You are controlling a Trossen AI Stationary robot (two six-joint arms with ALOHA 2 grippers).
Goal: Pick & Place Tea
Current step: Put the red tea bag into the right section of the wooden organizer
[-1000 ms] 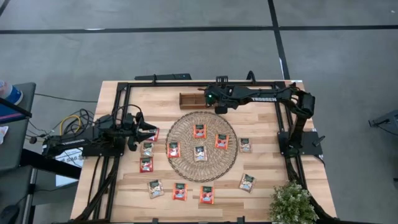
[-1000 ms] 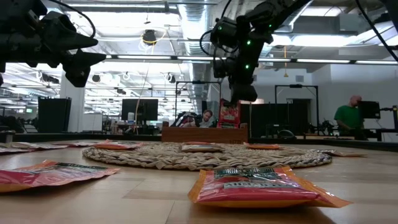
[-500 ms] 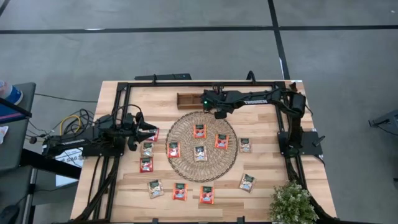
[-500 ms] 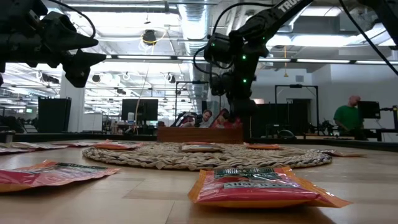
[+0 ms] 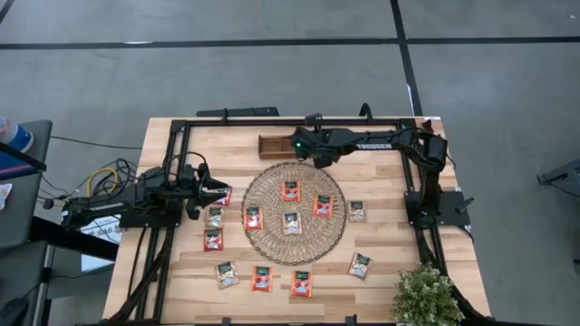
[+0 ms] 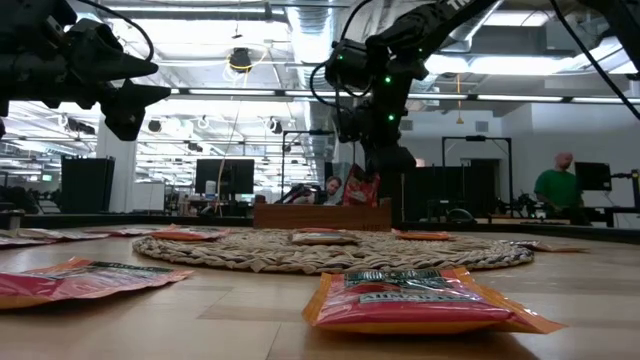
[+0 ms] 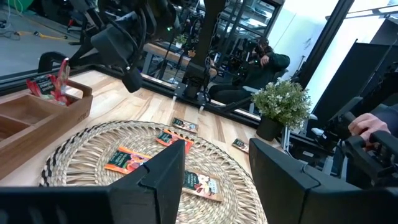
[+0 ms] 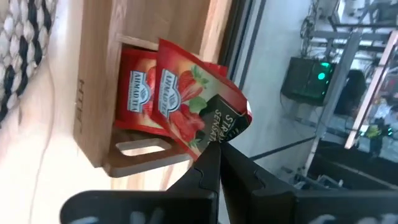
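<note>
The right gripper [image 8: 214, 158] hangs over the far end compartment of the wooden tray [image 8: 99, 118], its jaws closed on the corner of a red sachet [image 8: 186, 102] that tilts against another red sachet [image 8: 134, 93] already standing there. The sachet looks light, thin and floppy, with a slick foil face, so an edge or corner pinch seems the safest hold; a flat grab would likely slip. The other sachets lie on the woven mat [image 5: 272, 222] and on the table [image 5: 390, 272] around it. The left gripper [image 5: 217, 192] waits left of the mat, jaws open.
</note>
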